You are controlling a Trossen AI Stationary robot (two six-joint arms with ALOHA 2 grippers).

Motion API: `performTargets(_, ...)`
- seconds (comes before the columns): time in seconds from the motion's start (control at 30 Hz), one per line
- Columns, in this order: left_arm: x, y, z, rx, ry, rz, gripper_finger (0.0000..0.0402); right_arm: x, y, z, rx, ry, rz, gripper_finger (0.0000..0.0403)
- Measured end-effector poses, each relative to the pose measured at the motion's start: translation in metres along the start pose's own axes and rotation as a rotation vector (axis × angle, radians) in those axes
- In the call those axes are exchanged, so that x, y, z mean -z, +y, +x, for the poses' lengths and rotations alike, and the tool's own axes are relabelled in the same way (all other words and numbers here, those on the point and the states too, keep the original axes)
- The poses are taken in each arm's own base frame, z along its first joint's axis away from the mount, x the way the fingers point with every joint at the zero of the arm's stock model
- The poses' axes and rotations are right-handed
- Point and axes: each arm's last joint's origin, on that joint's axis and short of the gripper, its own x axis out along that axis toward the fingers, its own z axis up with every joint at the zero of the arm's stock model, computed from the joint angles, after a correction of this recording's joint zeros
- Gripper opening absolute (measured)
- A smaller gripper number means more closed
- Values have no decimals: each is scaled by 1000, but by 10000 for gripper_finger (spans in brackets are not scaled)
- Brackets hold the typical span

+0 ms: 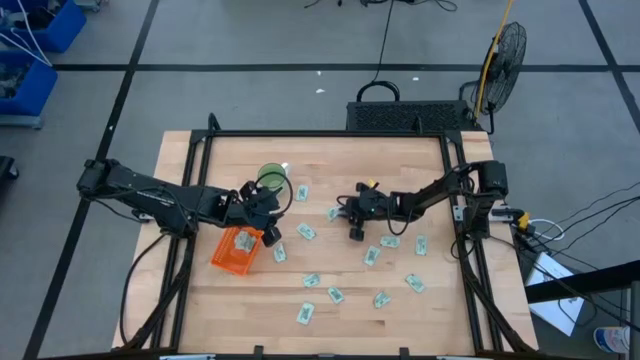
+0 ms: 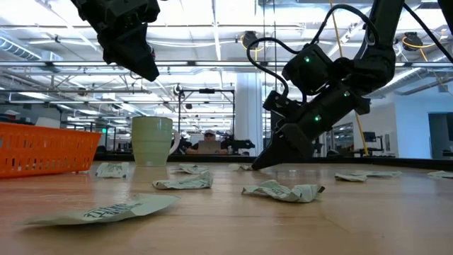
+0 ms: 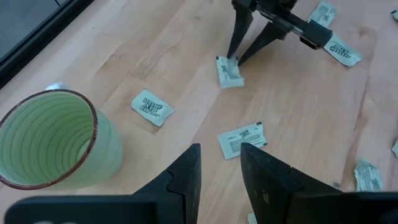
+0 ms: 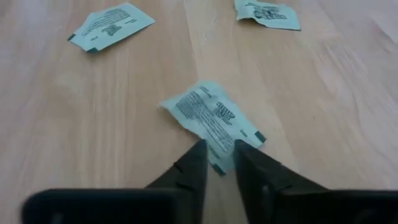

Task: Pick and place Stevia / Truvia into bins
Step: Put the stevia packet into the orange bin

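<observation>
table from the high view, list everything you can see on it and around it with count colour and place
small flat white-and-green paper packets: over a dozen, scattered over the table's middle and right
bright orange plastic rectangular bin: one, left of centre, packets inside
round pale green cup: one, behind the bin
light wooden table: one, black frame around it
black fan: one, on the floor past the table's far right corner
left gripper: dark, raised at the bin's right edge, fingers a little apart, empty
right gripper: dark, down at mid-table, fingers closing on one packet
</observation>
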Motion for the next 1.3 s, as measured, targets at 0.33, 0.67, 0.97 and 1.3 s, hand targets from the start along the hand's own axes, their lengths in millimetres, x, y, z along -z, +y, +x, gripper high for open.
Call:
performTargets(0.33,0,0,0,0,0,0,120,-2,-1,0,4,-29,14,2)
performTargets(0.67,1,-2,-1,8,-2,99,120,-26,6,-15,-71,-181,-14,1)
performTargets(0.97,-8,-23,15,62,-124,400,120,-41,7,-23,-176,-297,93,1)
performTargets(1.3,-4,-49,70,34,-185,602,120,-43,7,-23,-187,-319,159,1)
